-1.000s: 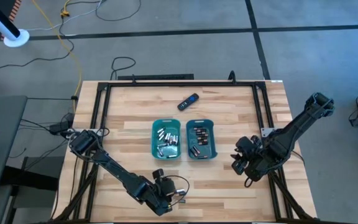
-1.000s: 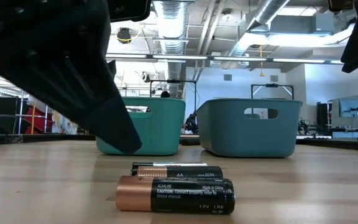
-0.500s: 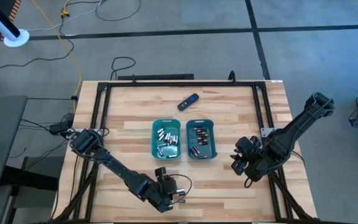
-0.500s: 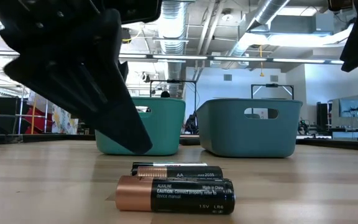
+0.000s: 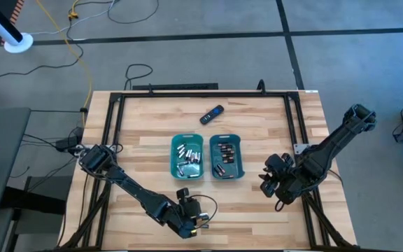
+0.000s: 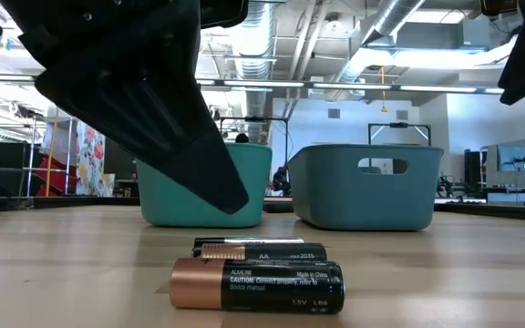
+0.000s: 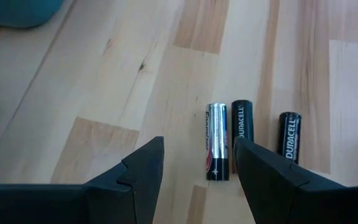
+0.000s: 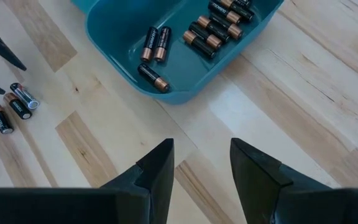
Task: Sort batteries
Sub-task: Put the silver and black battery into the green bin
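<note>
Three loose batteries lie side by side on the wood near the table's front edge: a silvery one [image 7: 216,142] and two dark ones [image 7: 241,134] [image 7: 289,137]. My left gripper [image 7: 194,168] hangs open just over them, and the silvery battery shows ahead in the gap between its fingers, untouched. All three of the batteries [image 6: 258,284] [image 6: 261,249] show in the low view. The left teal tray [image 5: 187,156] holds silvery batteries and the right teal tray [image 5: 227,156] holds dark ones with coppery ends [image 8: 154,43]. My right gripper [image 8: 201,168] waits open beside the right tray.
A black remote [image 5: 212,114] lies at the table's far side, behind the trays. A black frame [image 5: 110,133] runs around the wooden top. Bare wood lies between the trays and the front edge.
My left gripper has edged a little toward the table's right edge, closer over the loose batteries, and stays open. The batteries have not moved.
</note>
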Controlling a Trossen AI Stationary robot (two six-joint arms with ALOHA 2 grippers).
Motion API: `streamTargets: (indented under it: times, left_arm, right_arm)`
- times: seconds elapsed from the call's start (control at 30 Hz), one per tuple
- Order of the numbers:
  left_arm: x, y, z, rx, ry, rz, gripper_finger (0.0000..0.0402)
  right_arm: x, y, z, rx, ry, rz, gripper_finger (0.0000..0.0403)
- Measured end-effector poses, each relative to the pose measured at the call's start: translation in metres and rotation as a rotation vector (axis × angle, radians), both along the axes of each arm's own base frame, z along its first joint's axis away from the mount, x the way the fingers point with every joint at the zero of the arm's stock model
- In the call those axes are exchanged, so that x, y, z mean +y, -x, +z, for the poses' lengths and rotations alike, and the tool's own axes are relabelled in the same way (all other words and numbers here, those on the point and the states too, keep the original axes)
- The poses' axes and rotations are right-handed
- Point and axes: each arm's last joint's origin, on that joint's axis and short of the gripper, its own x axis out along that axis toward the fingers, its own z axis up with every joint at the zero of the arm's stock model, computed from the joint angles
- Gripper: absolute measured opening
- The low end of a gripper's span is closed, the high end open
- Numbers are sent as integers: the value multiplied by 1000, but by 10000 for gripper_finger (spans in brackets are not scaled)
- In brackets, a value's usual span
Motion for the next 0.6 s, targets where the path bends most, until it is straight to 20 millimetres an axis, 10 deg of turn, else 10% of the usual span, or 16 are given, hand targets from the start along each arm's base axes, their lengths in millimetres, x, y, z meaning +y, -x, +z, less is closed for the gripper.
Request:
streamTargets:
  times: [0.6]
  left_arm:
    - [3, 4, -12, -5, 49, -4, 190]
  right_arm:
    - [1, -1, 0, -13, -12, 0, 172]
